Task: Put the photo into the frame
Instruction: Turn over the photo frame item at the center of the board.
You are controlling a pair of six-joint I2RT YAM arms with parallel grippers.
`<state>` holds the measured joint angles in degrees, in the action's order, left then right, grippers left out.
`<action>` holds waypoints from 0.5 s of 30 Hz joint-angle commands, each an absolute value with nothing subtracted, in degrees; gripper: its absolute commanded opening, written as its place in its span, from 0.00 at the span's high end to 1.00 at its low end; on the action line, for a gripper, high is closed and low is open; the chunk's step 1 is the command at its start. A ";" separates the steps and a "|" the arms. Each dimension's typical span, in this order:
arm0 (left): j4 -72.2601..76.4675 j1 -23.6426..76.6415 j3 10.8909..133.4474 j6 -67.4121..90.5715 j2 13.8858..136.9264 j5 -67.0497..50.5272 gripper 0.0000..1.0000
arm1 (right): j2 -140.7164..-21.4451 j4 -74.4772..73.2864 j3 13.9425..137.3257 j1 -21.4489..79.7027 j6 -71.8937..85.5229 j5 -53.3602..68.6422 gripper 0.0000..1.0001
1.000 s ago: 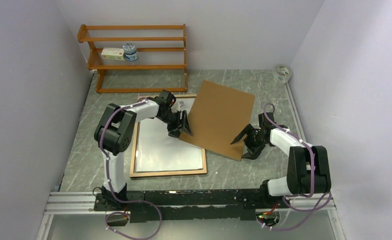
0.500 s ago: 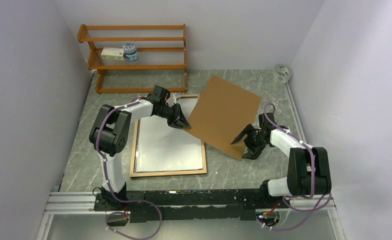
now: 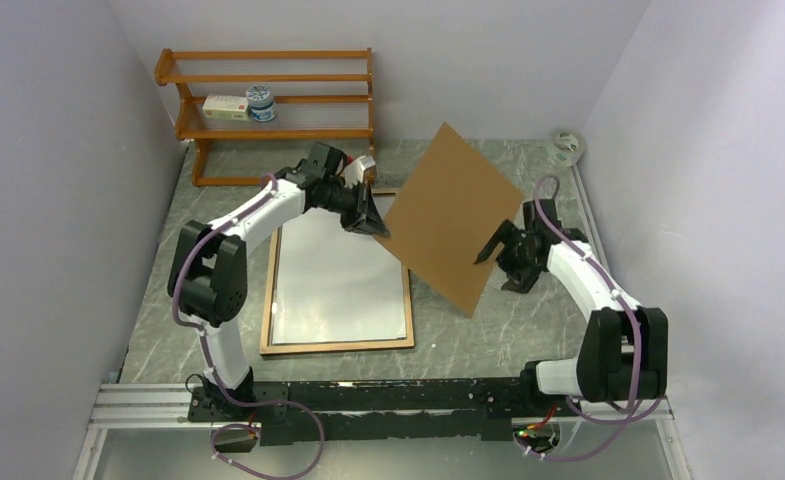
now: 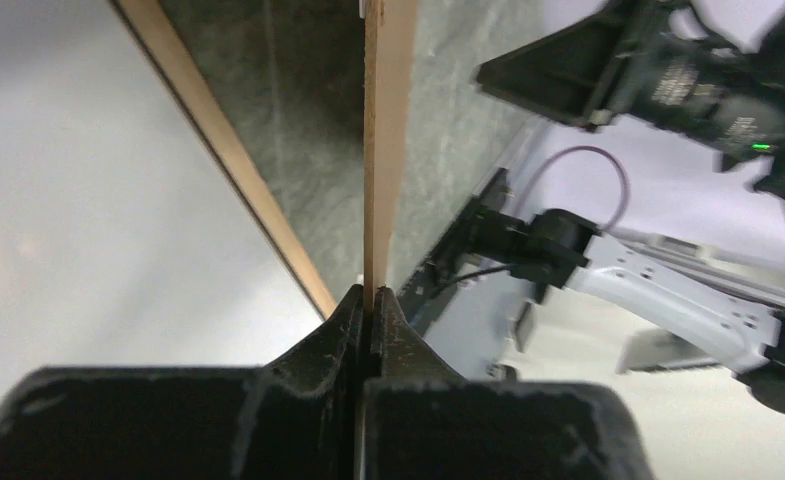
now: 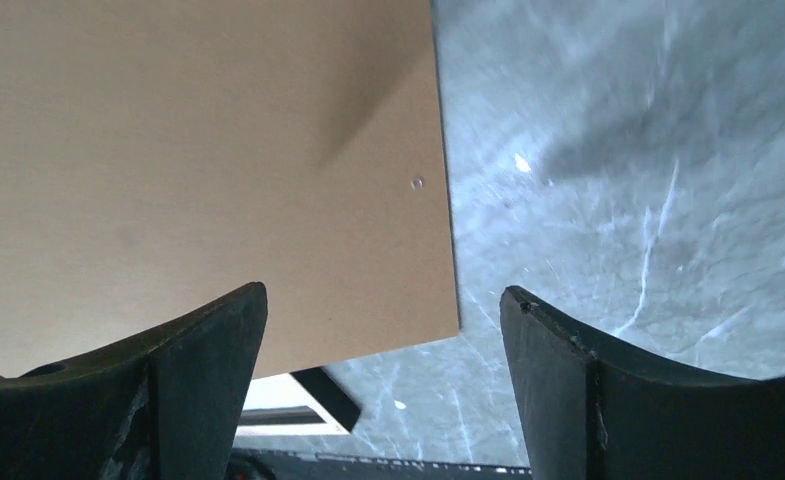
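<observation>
The frame [image 3: 338, 346] lies flat on the table, wood-coloured back up. A white sheet fills its opening, and I take it for the photo [image 3: 333, 285] lying face down. My left gripper [image 3: 376, 226] is shut on the left corner of a flat brown backing board [image 3: 453, 215], which it holds lifted and steeply tilted to the right of the frame. The left wrist view shows the board's thin edge [image 4: 386, 150] pinched between the jaws of the left gripper [image 4: 371, 300]. My right gripper [image 3: 503, 262] stands open beside the board's right edge without touching it. In the right wrist view the board [image 5: 198, 150] fills the upper left beyond the right gripper [image 5: 383, 310].
An orange-brown shelf rack [image 3: 268, 110] stands at the back left with a small box and a tin on it. A roll of tape [image 3: 566, 147] lies at the back right corner. Walls close in both sides, and a metal rail [image 3: 388, 395] runs along the near edge.
My left gripper has shut on the board's left corner and raised it, so the board tilts far more steeply. The right gripper has drawn back and up, still open.
</observation>
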<state>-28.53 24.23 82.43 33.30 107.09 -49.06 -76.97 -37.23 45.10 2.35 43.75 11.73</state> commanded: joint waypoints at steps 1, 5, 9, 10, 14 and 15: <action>-38.35 23.99 90.79 25.63 100.95 -37.99 0.97 | -73.09 -41.90 53.53 2.37 39.22 4.82 0.09; -45.67 24.44 101.17 21.12 101.83 -31.99 0.97 | -73.46 -42.25 58.84 2.37 38.33 6.29 0.09; -51.20 27.73 109.56 16.78 103.08 -25.14 0.98 | -74.70 -43.15 66.88 2.61 39.18 9.29 0.09; -52.44 29.08 111.67 15.58 103.56 -23.12 0.97 | -75.10 -43.51 69.26 2.85 39.77 9.72 0.09; -55.23 35.36 117.45 12.56 105.21 -14.80 0.97 | -78.29 -47.82 79.76 4.33 41.23 10.67 0.10; -55.35 36.85 118.00 12.13 105.44 -12.01 0.97 | -78.65 -48.23 82.39 4.72 41.65 10.95 0.10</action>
